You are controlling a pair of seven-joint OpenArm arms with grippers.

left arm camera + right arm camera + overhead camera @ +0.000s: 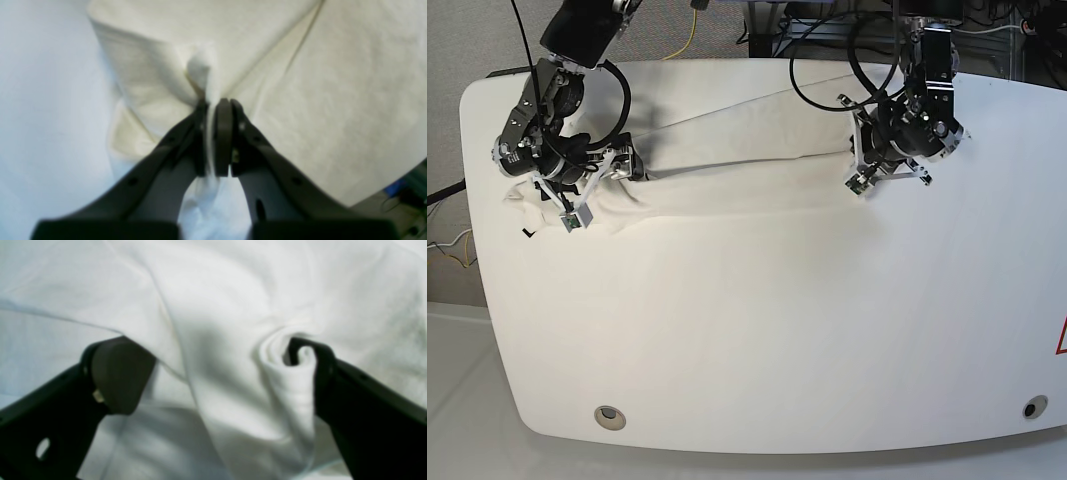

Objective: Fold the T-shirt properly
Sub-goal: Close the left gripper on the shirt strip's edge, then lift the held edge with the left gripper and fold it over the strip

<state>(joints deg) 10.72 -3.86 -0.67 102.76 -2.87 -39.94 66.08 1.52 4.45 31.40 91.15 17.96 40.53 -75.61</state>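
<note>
The white T-shirt (pixel 727 170) lies stretched in a long band across the far part of the table, between my two arms. On the right of the base view, my left gripper (pixel 859 165) is shut on a pinched ridge of the shirt's cloth. The left wrist view shows that gripper (pixel 217 105) with the T-shirt (pixel 333 100) fanning out beyond it. My right gripper (pixel 622 163) is on the left of the base view. In the right wrist view the right gripper (pixel 217 373) stands wide open, and the T-shirt (pixel 217 306) drapes between its fingers (pixel 120 373). A curl of cloth rests against the other finger.
The glossy white tabletop (pixel 757 330) stretches toward the front, with a round hole (pixel 608 416) at the front left and another hole (pixel 1030 408) at the front right. Cables (pixel 827 60) hang behind the arms. A small black mark (pixel 527 233) lies by the shirt's left end.
</note>
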